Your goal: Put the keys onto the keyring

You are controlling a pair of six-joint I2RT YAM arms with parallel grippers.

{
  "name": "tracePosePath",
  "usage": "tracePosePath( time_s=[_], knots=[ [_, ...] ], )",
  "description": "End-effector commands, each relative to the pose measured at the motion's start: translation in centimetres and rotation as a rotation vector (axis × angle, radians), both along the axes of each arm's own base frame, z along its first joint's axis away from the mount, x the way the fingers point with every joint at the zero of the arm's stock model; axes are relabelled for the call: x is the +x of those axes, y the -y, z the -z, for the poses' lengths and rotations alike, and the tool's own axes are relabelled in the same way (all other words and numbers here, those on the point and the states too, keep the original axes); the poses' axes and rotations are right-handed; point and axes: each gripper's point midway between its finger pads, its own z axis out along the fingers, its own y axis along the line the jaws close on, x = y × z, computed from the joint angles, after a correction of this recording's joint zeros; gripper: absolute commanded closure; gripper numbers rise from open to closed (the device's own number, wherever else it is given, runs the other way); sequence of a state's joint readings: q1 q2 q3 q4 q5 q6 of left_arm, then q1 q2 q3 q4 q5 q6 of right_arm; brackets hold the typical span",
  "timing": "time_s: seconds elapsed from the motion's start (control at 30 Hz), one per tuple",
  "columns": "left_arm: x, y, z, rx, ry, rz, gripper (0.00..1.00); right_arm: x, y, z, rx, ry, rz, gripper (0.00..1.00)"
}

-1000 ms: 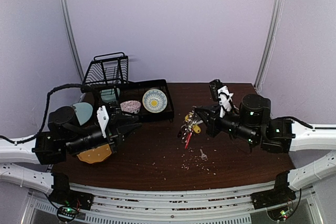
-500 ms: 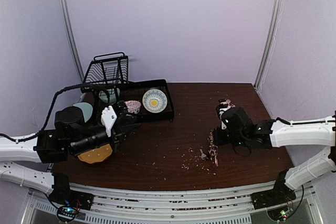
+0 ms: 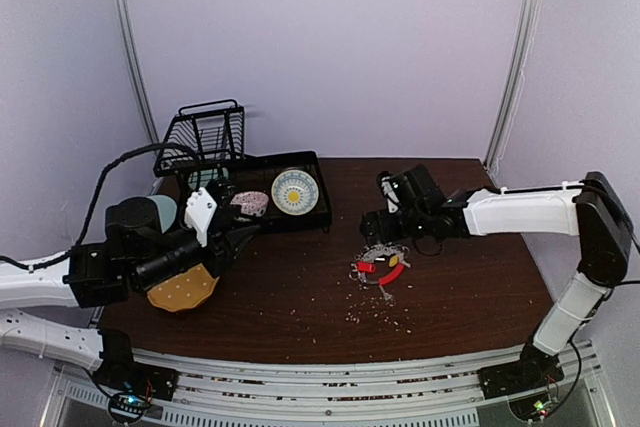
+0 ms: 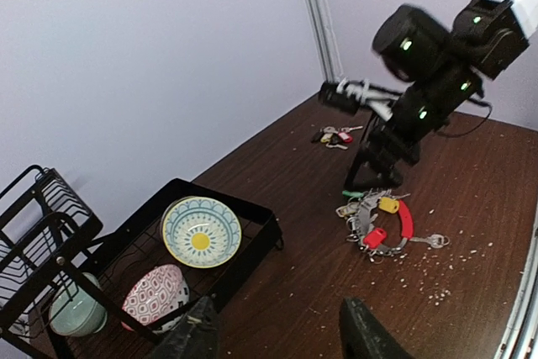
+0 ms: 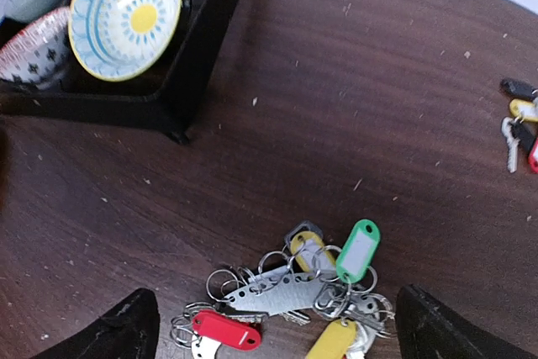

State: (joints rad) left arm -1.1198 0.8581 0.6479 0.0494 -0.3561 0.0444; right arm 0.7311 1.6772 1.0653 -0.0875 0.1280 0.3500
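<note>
The keyring [image 3: 380, 267], a bunch of silvery rings with a thick curved red clip [image 4: 406, 218] and green, yellow and red tags, lies flat on the brown table. My right gripper [image 3: 375, 227] hovers open just behind and above it, and its wrist view looks straight down on the keyring [image 5: 294, 292] between the two fingers [image 5: 126, 325]. One loose silver key [image 3: 386, 294] rests just in front of the bunch. A small cluster of keys [image 4: 336, 135] lies farther back [image 5: 521, 119]. My left gripper [image 3: 240, 237] is open and holds nothing, well to the left by the tray.
A black tray [image 3: 300, 219] at back left holds a blue-and-yellow bowl [image 3: 295, 191] and a pink patterned bowl [image 3: 248, 203]. A wire dish rack [image 3: 205, 132] stands behind it. An orange disc [image 3: 180, 292] lies under the left arm. Crumbs dot the table front.
The right gripper has opened and let go of the keyring, which now lies on the table; the right arm has reached in toward the middle of the table. The left gripper has stayed open.
</note>
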Motion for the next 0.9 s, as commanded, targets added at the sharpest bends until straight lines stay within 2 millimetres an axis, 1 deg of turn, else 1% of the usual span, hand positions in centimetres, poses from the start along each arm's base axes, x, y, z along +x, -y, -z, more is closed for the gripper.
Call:
tracePosePath(
  time_s=[0.0, 0.1, 0.13, 0.17, 0.2, 0.27, 0.3, 0.37, 0.47, 0.5, 0.57, 0.63, 0.67, 0.7, 0.73, 0.8, 0.87],
  knots=[
    [3.1, -2.0, 0.2, -0.065, -0.042, -0.158, 0.45, 1.0, 4.1, -5.9, 0.166, 0.124, 0.034, 0.00],
    [5.3, -3.8, 2.2, -0.111, -0.095, -0.253, 0.37, 0.6, 9.0, -7.2, 0.251, 0.181, 0.120, 0.00],
    [6.5, -5.1, 3.2, -0.137, -0.121, -0.306, 0.35, -0.1, 11.2, -7.7, 0.275, 0.213, 0.162, 0.00],
    [7.0, -5.9, 4.1, -0.176, -0.158, -0.332, 0.33, -0.7, 13.2, -8.0, 0.295, 0.242, 0.204, 0.00],
    [8.4, -8.0, 5.1, -0.214, -0.190, -0.402, 0.33, -1.1, 15.2, -8.6, 0.315, 0.285, 0.249, 0.00],
    [10.0, -11.4, 7.0, -0.291, -0.246, -0.533, 0.32, -2.4, 19.6, -9.0, 0.319, 0.377, 0.360, 0.00],
    [10.5, -13.2, 8.0, -0.310, -0.256, -0.607, 0.31, -3.1, 21.9, -9.5, 0.313, 0.433, 0.431, 0.00],
    [10.8, -16.0, 9.4, -0.341, -0.253, -0.727, 0.31, -4.6, 25.5, -9.9, 0.297, 0.528, 0.544, 0.00],
    [10.9, -19.1, 10.8, -0.356, -0.212, -0.867, 0.30, -6.9, 29.4, -8.6, 0.242, 0.606, 0.696, 0.00],
    [10.9, -20.2, 11.1, -0.356, -0.199, -0.912, 0.30, -7.4, 30.3, -7.9, 0.227, 0.614, 0.733, 0.00],
    [10.8, -22.9, 11.7, -0.368, -0.169, -1.025, 0.30, -8.2, 31.3, -6.8, 0.207, 0.625, 0.783, 0.00],
    [10.5, -25.6, 12.3, -0.420, -0.150, -1.129, 0.29, -9.0, 32.5, -6.6, 0.241, 0.685, 0.863, 0.00],
    [10.3, -26.5, 12.7, -0.458, -0.148, -1.152, 0.29, -9.5, 33.1, -6.1, 0.249, 0.687, 0.903, 0.00],
    [10.0, -27.4, 13.1, -0.487, -0.135, -1.176, 0.27, -9.7, 33.3, -6.1, 0.253, 0.698, 0.916, 0.00],
    [9.7, -27.8, 13.2, -0.510, -0.122, -1.189, 0.25, -9.9, 33.4, -6.3, 0.257, 0.718, 0.917, 0.00],
    [9.6, -28.2, 12.3, -0.543, -0.091, -1.200, 0.22, -10.3, 33.6, -6.8, 0.269, 0.756, 0.926, 0.00],
    [9.8, -28.3, 11.1, -0.528, -0.052, -1.198, 0.20, -10.6, 34.0, -7.1, 0.273, 0.775, 0.949, 0.00]
  ],
)
